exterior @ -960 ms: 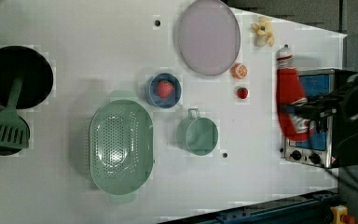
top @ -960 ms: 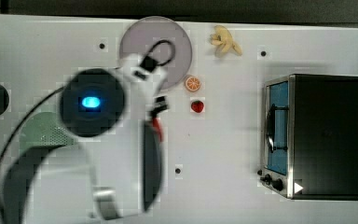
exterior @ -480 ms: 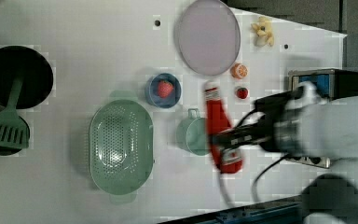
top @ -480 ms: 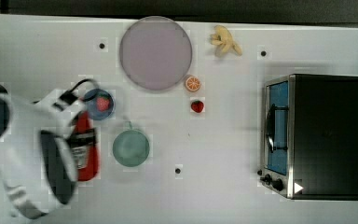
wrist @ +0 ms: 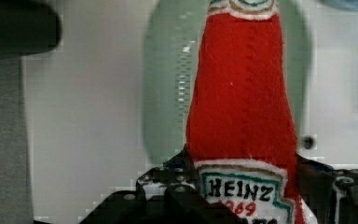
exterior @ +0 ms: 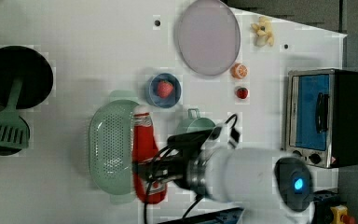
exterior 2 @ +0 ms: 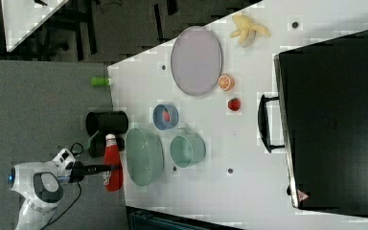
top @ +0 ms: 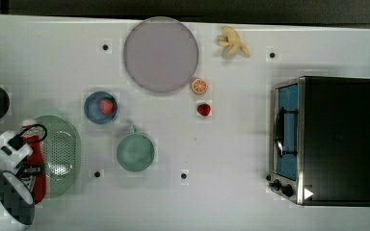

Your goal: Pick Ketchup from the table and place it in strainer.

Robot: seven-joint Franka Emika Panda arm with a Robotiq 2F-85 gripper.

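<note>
Above the pale green strainer (exterior: 109, 149), the gripper (exterior: 150, 171) pinches one Ketchup bottle (exterior: 144, 140). One blue bowl (top: 100, 107) holds one strawberry (top: 106, 106); one green cup (top: 135, 152) sits nearby

white arm (exterior: 242, 175), blue light, black cable

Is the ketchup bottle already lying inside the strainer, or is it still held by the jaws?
Held. The jaws clamp the Ketchup at its label, over the strainer edge.
</note>
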